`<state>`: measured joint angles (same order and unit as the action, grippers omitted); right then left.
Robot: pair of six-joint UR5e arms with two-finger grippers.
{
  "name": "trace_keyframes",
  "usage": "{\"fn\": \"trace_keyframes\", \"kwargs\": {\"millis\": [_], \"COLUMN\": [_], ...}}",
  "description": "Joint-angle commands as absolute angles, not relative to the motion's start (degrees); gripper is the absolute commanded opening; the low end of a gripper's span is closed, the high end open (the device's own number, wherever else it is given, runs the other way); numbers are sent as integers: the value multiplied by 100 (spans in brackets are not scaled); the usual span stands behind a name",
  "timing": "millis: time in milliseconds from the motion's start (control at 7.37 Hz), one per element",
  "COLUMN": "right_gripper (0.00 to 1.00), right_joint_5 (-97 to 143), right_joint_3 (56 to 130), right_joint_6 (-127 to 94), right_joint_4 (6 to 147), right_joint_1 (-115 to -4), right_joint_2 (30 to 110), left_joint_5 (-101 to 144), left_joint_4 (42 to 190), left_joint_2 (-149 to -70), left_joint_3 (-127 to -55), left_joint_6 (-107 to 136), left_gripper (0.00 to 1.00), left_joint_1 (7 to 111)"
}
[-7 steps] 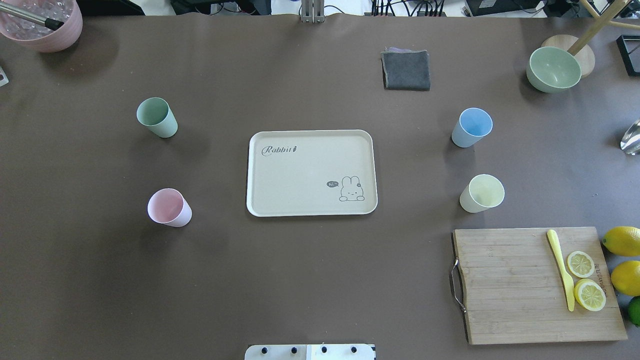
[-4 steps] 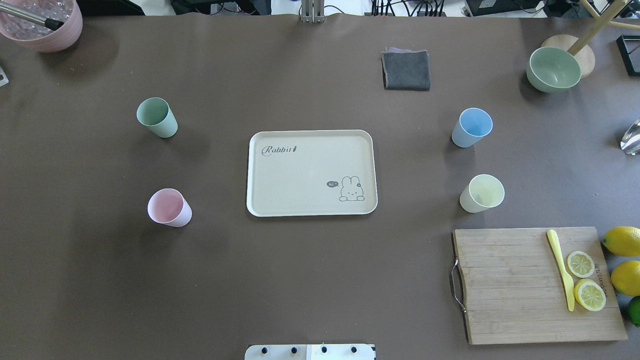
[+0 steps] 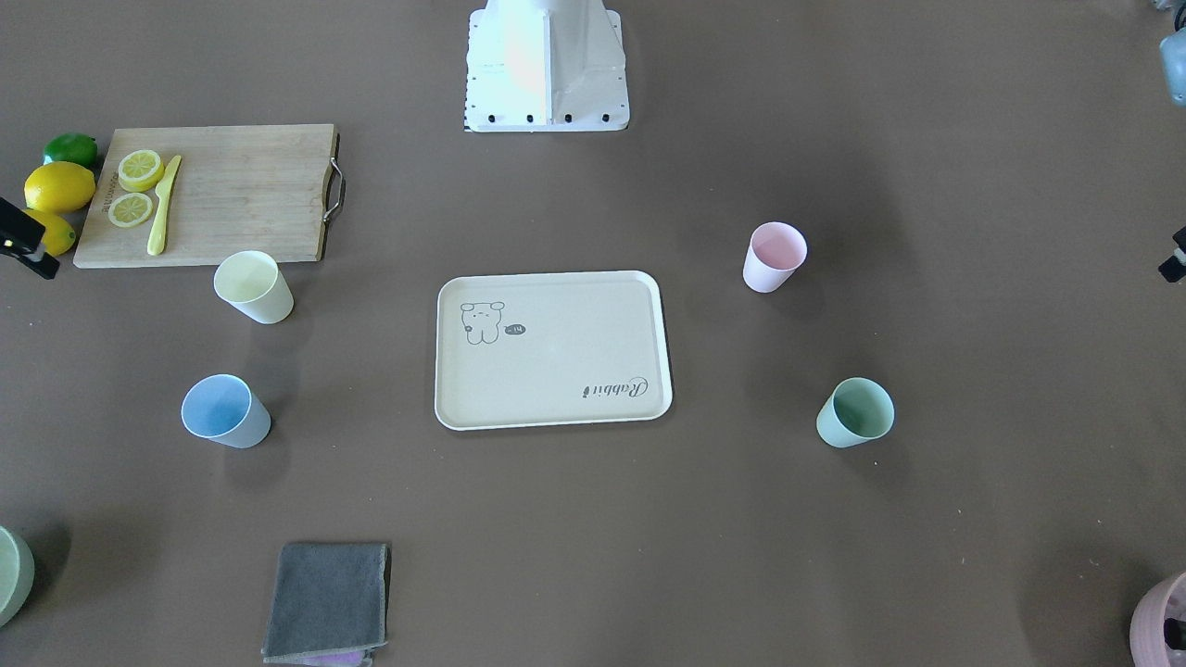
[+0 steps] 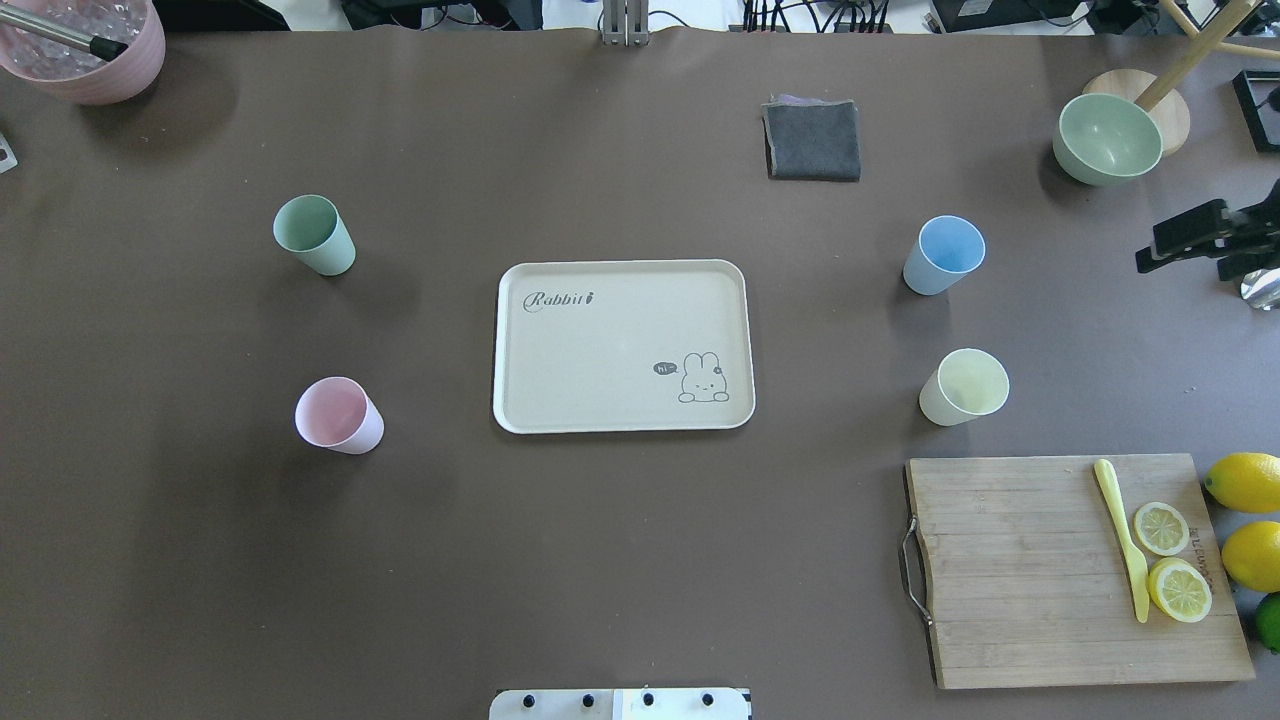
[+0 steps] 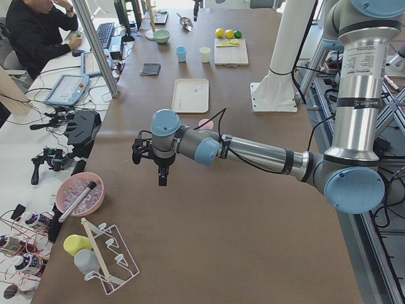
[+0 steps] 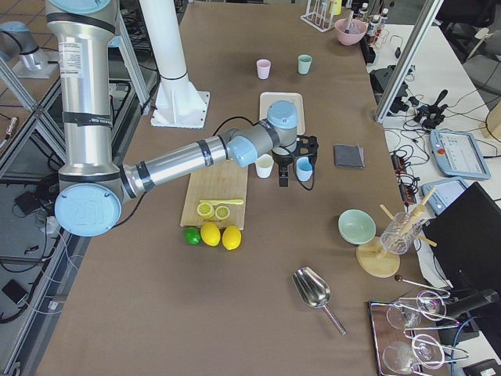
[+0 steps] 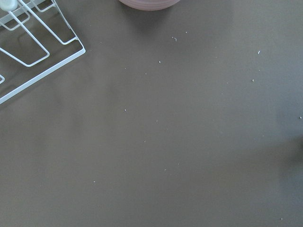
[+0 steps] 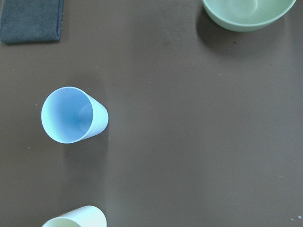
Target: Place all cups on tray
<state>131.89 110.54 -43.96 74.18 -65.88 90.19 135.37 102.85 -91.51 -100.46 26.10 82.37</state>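
The cream tray (image 4: 600,350) lies mid-table with nothing on it. Four cups stand upright on the table around it: mint green (image 4: 314,235) and pink (image 4: 338,415) to its left, blue (image 4: 944,255) and pale yellow (image 4: 964,387) to its right. My right gripper (image 4: 1190,250) hangs at the right edge, right of the blue cup, with its jaws apart and empty. The right wrist view looks down on the blue cup (image 8: 71,115) and the yellow cup's rim (image 8: 75,218). My left gripper (image 5: 158,166) hovers over bare table beyond the pink cup; it is open and empty.
A wooden cutting board (image 4: 1010,570) with lemon slices and a yellow knife lies at front right, with whole lemons (image 4: 1245,482) beside it. A grey cloth (image 4: 812,140) and a green bowl (image 4: 1107,138) are at the back right. A pink pot (image 4: 85,45) stands at back left, a white rack (image 7: 33,47) near it.
My right gripper has come into the overhead view at the right edge, where it did not show before. The cups and the tray have not moved.
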Motion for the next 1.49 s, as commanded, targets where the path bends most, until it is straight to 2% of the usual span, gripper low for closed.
{"fn": "trace_keyframes", "kwargs": {"millis": [0, 407, 1085, 1357], "right_gripper": [100, 100, 100, 97], "right_joint_5": [12797, 12042, 11927, 11665], "right_joint_3": [11083, 10979, 10846, 10706], "right_joint_6": [-5455, -6091, -6135, -6135], "right_joint_4": [6926, 6926, 6952, 6943], "right_joint_1": [-5751, -4836, -4562, -4317], "right_joint_2": [9018, 8737, 8833, 8790], "left_joint_5": [13544, 13535, 13535, 13544], "left_joint_4": [10511, 10512, 10512, 10512], "left_joint_2": [-9132, -9158, -9193, -9193], "left_joint_3": [-10090, -10108, -10125, -10125], "left_joint_6": [2637, 2584, 2593, 2584], "left_gripper": [98, 98, 98, 98], "left_joint_1": [8235, 8235, 8235, 8235]}}
